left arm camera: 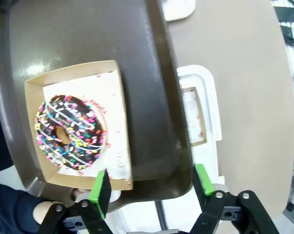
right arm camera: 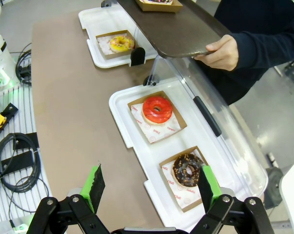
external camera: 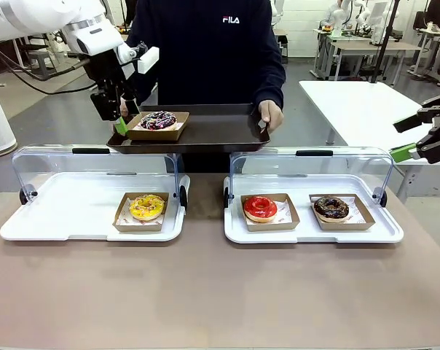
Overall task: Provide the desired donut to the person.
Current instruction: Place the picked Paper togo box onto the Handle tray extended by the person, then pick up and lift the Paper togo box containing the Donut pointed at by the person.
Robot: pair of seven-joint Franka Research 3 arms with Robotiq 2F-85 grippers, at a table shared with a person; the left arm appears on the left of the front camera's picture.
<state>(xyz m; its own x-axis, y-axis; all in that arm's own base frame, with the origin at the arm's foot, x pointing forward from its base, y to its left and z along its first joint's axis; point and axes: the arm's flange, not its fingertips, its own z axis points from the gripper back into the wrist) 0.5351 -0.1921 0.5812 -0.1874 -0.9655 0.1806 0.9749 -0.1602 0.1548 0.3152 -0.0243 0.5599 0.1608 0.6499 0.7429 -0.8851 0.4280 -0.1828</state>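
Sprinkled donut (left arm camera: pixel 71 131) in its carton (left arm camera: pixel 74 74) on the dark tray (left arm camera: pixel 88 34), just beside the left end effector (left arm camera: pixel 155 180), fingers (left arm camera: pixel 101 187) apart.

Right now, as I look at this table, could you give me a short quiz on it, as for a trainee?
1. True or false: the sprinkled donut sits on the tray.
2. How many donuts lie in the white cases?
3. What holds the tray up? A a stand; B a person's hand; C a hook.
Key: 1 true; 2 three; 3 B.
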